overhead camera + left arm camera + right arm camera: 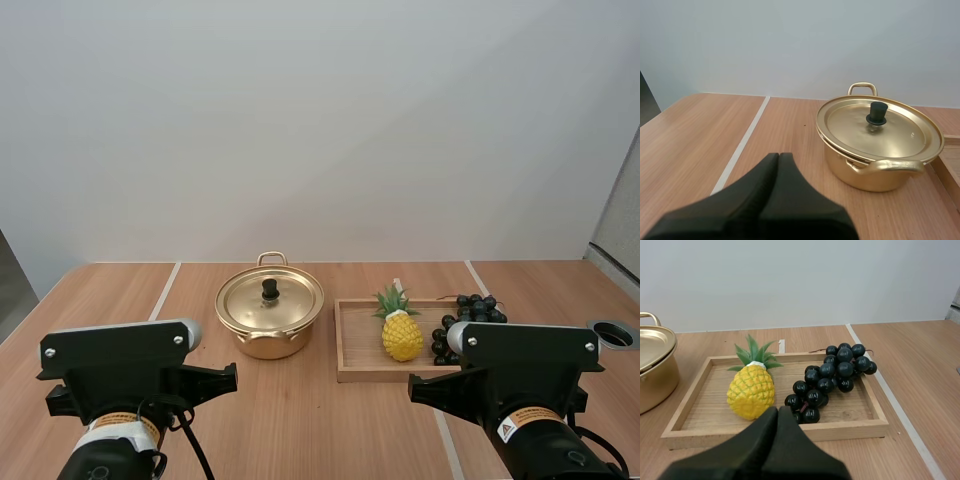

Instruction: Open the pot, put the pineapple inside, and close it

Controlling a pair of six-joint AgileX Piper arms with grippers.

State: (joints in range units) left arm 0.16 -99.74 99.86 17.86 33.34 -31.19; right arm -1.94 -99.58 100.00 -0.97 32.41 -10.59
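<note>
My left gripper (778, 156) is gripping nothing. Its two black fingers (752, 192) are lying pressed together as one dark wedge above the wooden table (690, 145). Ahead of the tips and off to their right, the golden pot (875, 175) is standing on the table, well apart from the fingers. Its lid (895, 135) is sitting flat on the rim and closing the pot, with a black knob (877, 112) standing upright at the lid's middle. A loop handle (887, 166) on the pot's near side is facing the gripper.

My right gripper (778, 410) is likewise clenched on nothing, its fingers lying together. Just beyond its tips a wooden tray (775, 432) is resting on the table, its near rim closest to the gripper. Inside the tray, the pineapple (751, 390) is lying slightly left of the tips, its leafy crown pointing away from the gripper. A bunch of dark grapes (832, 375) is lying just beside the pineapple, ahead and to the right of the tips. Farther left, the pot is standing near the tray's left end.
</note>
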